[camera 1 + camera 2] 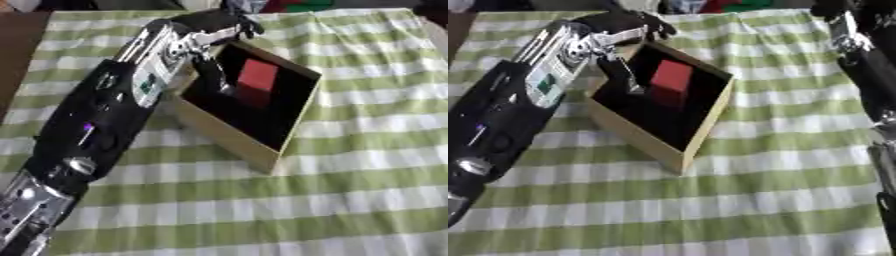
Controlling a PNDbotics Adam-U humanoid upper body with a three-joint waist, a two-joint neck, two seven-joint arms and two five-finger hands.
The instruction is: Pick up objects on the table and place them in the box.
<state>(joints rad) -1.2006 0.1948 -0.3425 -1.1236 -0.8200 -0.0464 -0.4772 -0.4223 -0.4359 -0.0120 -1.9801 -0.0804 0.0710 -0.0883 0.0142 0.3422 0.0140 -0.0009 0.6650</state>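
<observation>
A red block [257, 75] lies inside an open wooden box [229, 141] with a dark interior on a green-and-white checked tablecloth [350, 190], while the robot's left hand [214, 27] hovers at the box's far corner, its fingers' spread unclear.

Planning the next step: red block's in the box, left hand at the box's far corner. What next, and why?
Probably lift the left hand up and back, clear of the box. The red block already lies inside, apart from the fingers, and no other loose object shows on the tablecloth.
</observation>
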